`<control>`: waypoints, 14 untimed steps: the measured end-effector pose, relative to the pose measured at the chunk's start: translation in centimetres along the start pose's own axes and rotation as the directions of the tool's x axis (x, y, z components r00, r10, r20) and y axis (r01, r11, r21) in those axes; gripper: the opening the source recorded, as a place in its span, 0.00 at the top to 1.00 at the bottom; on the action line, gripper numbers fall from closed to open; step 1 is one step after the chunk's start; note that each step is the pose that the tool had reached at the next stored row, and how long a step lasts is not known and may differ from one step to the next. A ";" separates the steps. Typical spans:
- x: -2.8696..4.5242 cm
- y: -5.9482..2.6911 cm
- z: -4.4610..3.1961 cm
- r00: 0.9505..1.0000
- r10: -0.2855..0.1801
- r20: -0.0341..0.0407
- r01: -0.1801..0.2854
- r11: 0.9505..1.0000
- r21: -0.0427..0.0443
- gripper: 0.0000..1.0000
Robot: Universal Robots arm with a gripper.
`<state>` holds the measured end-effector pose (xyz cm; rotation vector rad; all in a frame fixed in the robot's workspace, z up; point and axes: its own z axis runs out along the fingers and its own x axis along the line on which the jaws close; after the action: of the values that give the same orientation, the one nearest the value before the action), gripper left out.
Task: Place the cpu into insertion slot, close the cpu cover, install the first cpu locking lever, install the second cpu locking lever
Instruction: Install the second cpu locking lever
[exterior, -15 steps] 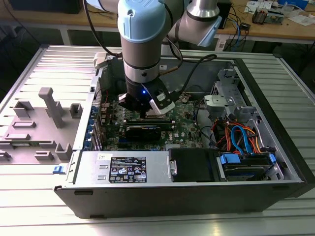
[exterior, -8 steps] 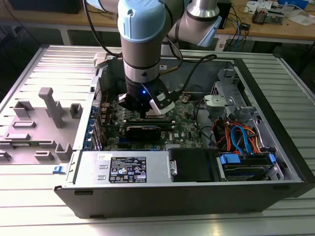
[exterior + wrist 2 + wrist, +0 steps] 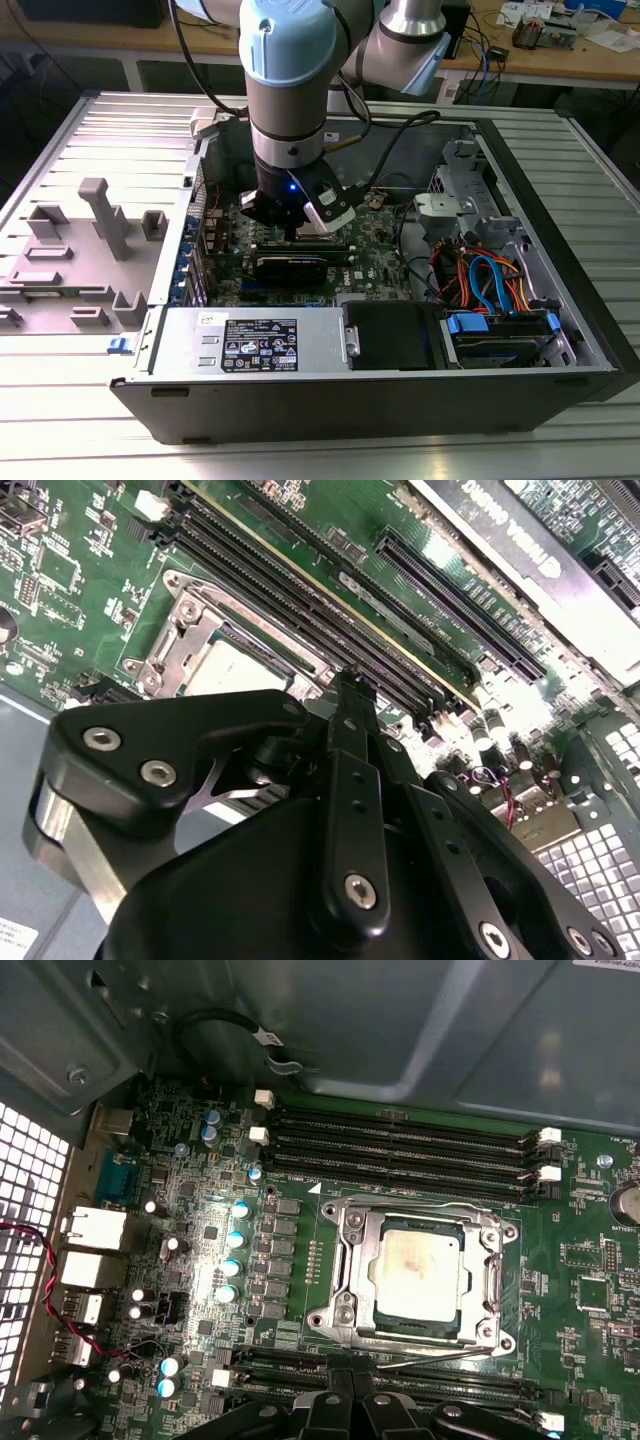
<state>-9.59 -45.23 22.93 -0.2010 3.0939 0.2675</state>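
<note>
Green circuit board [image 3: 300, 1260], dull grey square cpu [image 3: 415, 1270], silvery cpu cover [image 3: 420, 1222]

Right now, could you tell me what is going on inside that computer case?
A single robot arm reaches down into the open computer case, its gripper hovering at the edge of the insertion slot on the green motherboard. The cpu already sits in the slot, and the cpu cover lies closed around it. The gripper carries nothing.
</note>
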 end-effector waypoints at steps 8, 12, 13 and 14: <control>0.26 -0.17 0.24 1.000 0.000 0.002 0.000 1.000 -0.020 0.89; 0.39 -0.44 0.49 1.000 0.000 0.004 0.000 1.000 -0.030 0.89; 0.41 -0.49 0.62 1.000 0.001 0.004 0.000 0.999 -0.033 0.89; 0.43 -0.54 0.75 1.000 0.000 0.004 0.000 0.999 -0.035 0.89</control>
<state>-9.94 -45.68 22.08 -0.2005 3.0872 0.3214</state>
